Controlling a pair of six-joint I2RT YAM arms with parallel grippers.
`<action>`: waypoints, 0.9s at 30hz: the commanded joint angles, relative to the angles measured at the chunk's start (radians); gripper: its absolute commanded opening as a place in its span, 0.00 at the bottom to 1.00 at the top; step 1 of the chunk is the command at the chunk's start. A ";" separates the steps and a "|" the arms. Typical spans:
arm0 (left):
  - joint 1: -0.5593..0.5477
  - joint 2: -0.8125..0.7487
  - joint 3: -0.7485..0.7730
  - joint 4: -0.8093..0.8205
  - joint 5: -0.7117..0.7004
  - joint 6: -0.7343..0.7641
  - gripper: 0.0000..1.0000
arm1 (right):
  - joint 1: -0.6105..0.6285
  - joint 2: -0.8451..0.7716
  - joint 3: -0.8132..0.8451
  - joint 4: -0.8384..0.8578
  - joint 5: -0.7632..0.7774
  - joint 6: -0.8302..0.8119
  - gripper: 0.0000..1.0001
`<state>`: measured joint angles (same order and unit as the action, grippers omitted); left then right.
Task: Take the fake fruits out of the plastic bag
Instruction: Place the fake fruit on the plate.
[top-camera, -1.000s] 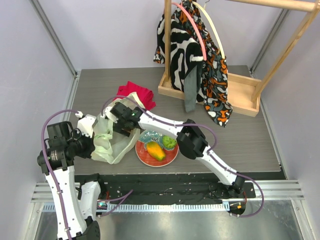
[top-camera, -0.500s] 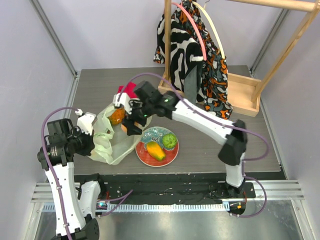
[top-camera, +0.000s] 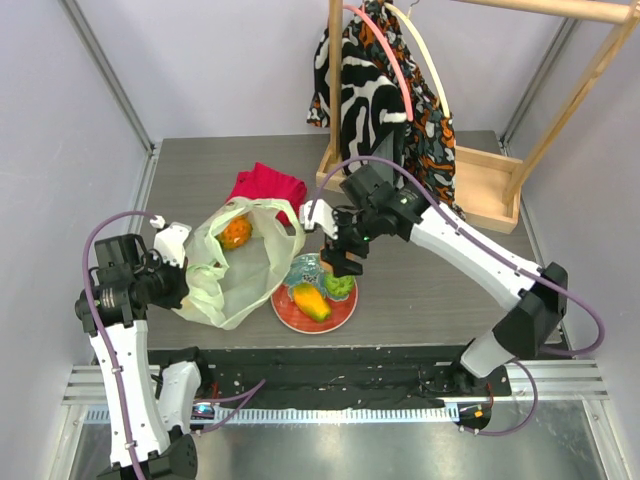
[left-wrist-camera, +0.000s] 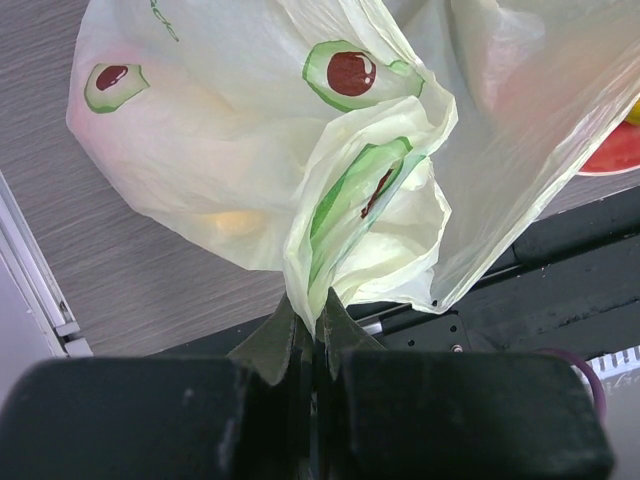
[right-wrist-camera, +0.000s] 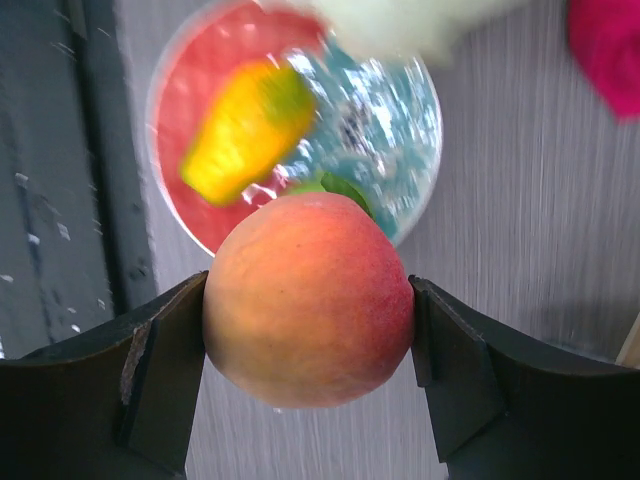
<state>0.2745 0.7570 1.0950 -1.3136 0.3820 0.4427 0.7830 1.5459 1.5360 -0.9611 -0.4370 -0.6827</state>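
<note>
Here's the plastic bag (top-camera: 238, 285), thin, crinkly and see-through, a pale yellow-green, slumped on the grey worktop (top-camera: 480, 270) at the near left. Printed on it are halved avocados (left-wrist-camera: 350, 72) with dark red stones. A small green mark near the top edge of the left wrist view is too cut off to read, and I see no other writing. The bag runs long from its gathered near-left corner up toward the far right, and its mouth gapes wide open upward. Inside, at the far side, sits one orange fruit (top-camera: 236, 232).

The left tool (left-wrist-camera: 312, 335) is clamped fully closed on a pinched fold of the bag's corner, and the film fans out from between its tips.

Over to the right tool (top-camera: 345, 262): its jaws stand wide, and a peach (right-wrist-camera: 308, 300) fills the gap, touching both fingers (right-wrist-camera: 160, 370). It is round, orange-yellow blushing to red, with a matte sheen. It is held above the plate (top-camera: 288, 313), a red dish with a glittery blue far part, just right of the bag.

On that plate lies a yellow-orange mango (top-camera: 311, 301) with a green end. Its long axis runs on a diagonal, from far-left to near-right in the top view. Beside it is a green round fruit (top-camera: 340, 285), partly under the tool.

Behind the bag is a folded red cloth (top-camera: 268, 187). A wooden rack (top-camera: 480, 200) at the far right carries a patterned garment (top-camera: 385, 100).
</note>
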 joint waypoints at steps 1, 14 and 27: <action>-0.003 -0.002 0.006 0.030 -0.002 -0.018 0.00 | -0.087 0.101 0.013 0.007 0.067 -0.049 0.49; -0.003 -0.013 0.019 -0.004 -0.006 -0.032 0.00 | -0.094 0.470 0.227 0.147 0.047 0.052 0.50; -0.003 -0.015 -0.006 -0.006 -0.019 -0.032 0.00 | -0.033 0.347 -0.023 0.180 0.020 0.098 0.50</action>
<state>0.2745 0.7330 1.0946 -1.3220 0.3656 0.4206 0.7158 1.9793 1.5677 -0.7998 -0.3920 -0.6125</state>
